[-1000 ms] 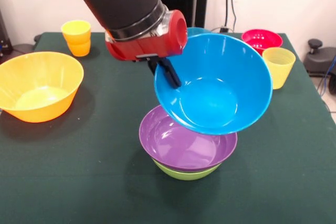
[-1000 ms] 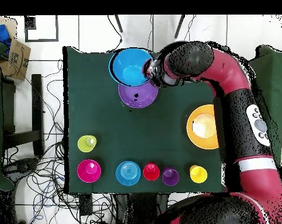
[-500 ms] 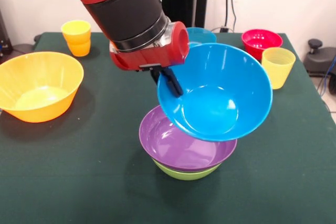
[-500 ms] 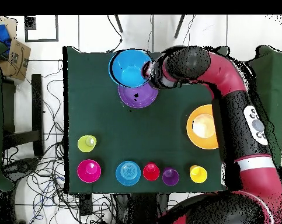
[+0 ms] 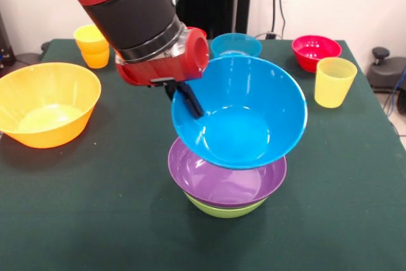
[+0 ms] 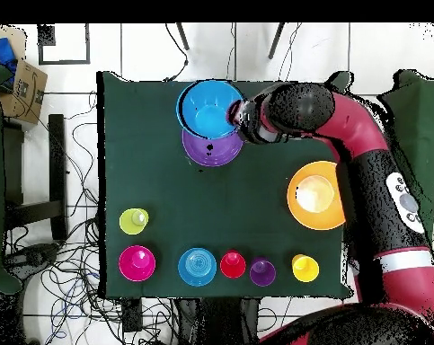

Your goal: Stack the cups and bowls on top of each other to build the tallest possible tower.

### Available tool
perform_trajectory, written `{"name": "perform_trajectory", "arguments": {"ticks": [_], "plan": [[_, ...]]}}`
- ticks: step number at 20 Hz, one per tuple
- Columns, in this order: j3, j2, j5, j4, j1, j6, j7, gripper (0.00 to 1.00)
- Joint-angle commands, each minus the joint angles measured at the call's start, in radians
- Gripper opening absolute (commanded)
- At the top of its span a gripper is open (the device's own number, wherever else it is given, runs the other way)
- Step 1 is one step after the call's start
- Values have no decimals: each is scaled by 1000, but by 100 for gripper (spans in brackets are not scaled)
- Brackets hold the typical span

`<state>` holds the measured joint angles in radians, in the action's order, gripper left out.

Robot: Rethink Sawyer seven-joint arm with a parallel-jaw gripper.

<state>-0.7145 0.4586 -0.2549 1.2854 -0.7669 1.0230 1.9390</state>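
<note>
— Containers first?
— Purple bowl [image 5: 227, 179] nested in green bowl [image 5: 223, 209], both upright near the middle of the table [image 5: 95, 220]; only a sliver of green showing beneath the purple rim. Nothing lying in the purple one. Blue bowl [image 5: 240, 112] tipped steeply toward the camera, empty, glossy inside, its low edge just over the purple rim; cannot tell whether touching.
— Held how?
— Pinched at the rim by the gripper [image 5: 188, 98]: jaws closed narrow on the bowl's wall, one dark finger lying inside the bowl, the other hidden behind it.
— From above?
— Blue bowl [image 6: 209, 109] overlapping the far part of the purple bowl [image 6: 212, 148], gripper [image 6: 237, 115] at its side.
— Around it?
— Large orange bowl [image 5: 45, 103] well apart at the table's side, empty, upright. Orange-yellow cup [image 5: 93, 46] beyond it. Small translucent blue bowl [image 5: 235, 45] partly hidden behind the lifted one. Red-pink bowl [image 5: 316, 50] with pale yellow cup [image 5: 334, 81] just beside it.
— Anything else in the row overhead?
— Red cup [image 6: 233, 264] and purple cup [image 6: 262, 271] side by side between the small blue bowl [image 6: 197, 266] and the orange-yellow cup [image 6: 305, 268]. Nothing standing between the pile and these.
— Tower so far?
— Two bowls deep, green under purple, sitting level.
</note>
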Motion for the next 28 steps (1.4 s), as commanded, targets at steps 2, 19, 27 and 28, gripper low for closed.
{"name": "perform_trajectory", "arguments": {"ticks": [2, 19, 27, 28], "plan": [[-42, 33, -70, 59, -29, -32, -264, 0], [-59, 25, -106, 63, -41, -43, -248, 100], [-57, 42, -112, 99, -31, -73, -209, 100], [-56, 46, -114, 106, -29, -79, -202, 100]]}}
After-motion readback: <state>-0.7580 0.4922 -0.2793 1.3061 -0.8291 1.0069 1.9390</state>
